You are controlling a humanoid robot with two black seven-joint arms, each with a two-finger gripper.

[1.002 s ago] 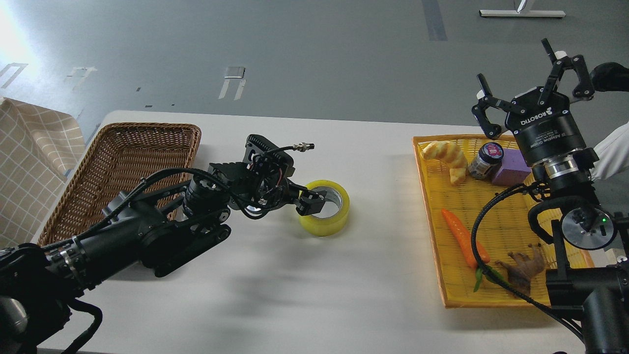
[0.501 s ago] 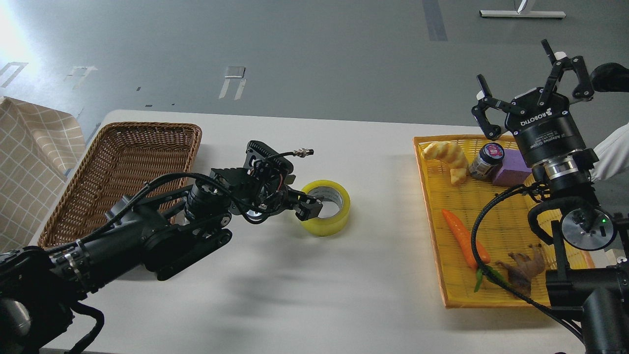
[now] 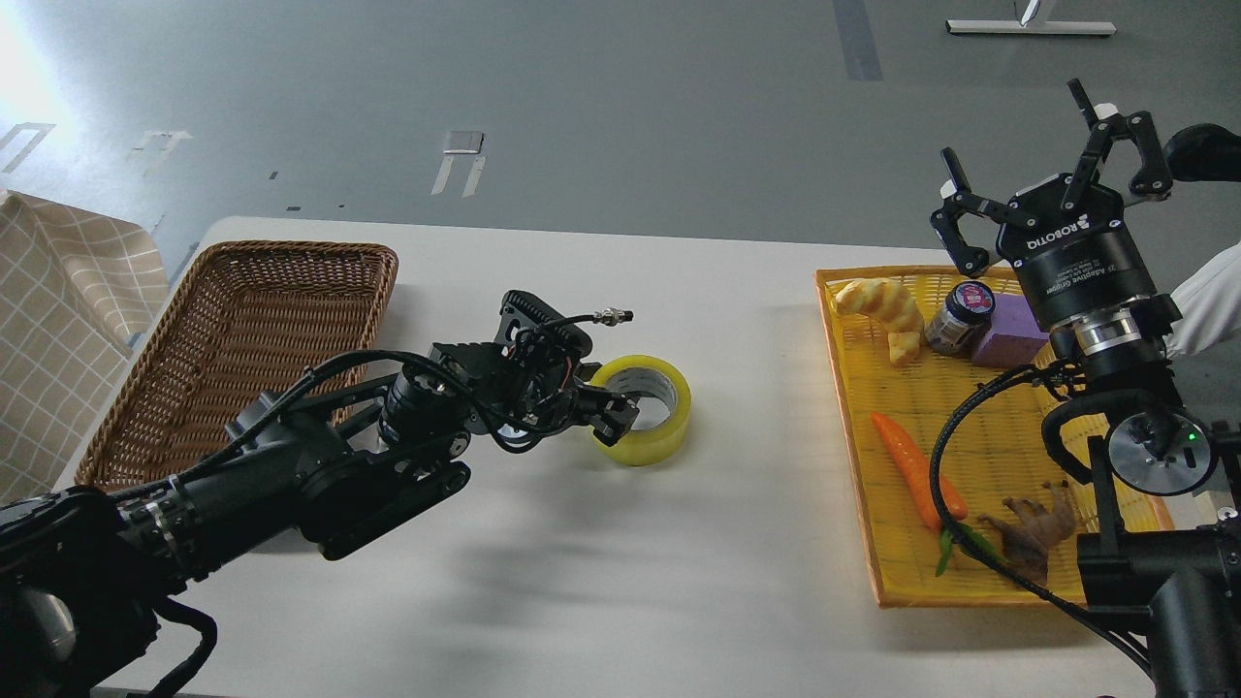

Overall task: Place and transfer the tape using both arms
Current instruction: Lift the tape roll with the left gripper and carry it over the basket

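Observation:
The tape (image 3: pixel 652 427), a yellow translucent roll with a grey-white core, lies flat on the white table (image 3: pixel 601 582) near its middle. My left gripper (image 3: pixel 603 412) reaches in from the left at the roll's left side. One dark finger (image 3: pixel 619 415) sits in the roll's hole and the rest stays outside the left wall, so the fingers straddle the wall and are closing on it. The roll rests on the table. My right gripper (image 3: pixel 1052 165) is held high over the far right of the yellow tray, fingers spread and empty.
A brown wicker basket (image 3: pixel 242 281) stands at the left. A yellow tray (image 3: pixel 863 504) at the right holds a croissant (image 3: pixel 882 312), a jar (image 3: pixel 960 315), a purple block (image 3: pixel 1008 330), an orange carrot (image 3: pixel 911 465) and a brown toy (image 3: pixel 1033 528). A checked cloth (image 3: pixel 58 320) lies far left.
My left arm has pushed a little to the right, bringing its gripper further onto the roll's left wall. The tape and the right arm have not moved.

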